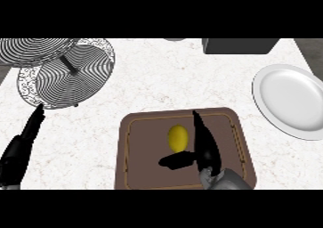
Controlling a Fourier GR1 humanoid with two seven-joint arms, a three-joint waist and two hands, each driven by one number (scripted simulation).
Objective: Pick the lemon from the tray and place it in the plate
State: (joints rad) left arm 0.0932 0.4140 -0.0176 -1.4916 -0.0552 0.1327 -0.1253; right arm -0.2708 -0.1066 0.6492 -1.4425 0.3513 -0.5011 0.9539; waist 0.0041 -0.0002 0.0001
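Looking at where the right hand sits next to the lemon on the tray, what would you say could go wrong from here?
1. The right hand is open beside the lemon, not around it; closing could roll the lemon off across the tray.
2. The plate sits far right, near the counter's edge, so the carry is long.
3. The plate looks shallow; a released lemon might roll out.

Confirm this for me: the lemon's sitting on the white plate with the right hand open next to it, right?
Not quite. The lemon lies on the brown tray, not the white plate, as the head view shows. The right hand is indeed open beside it.
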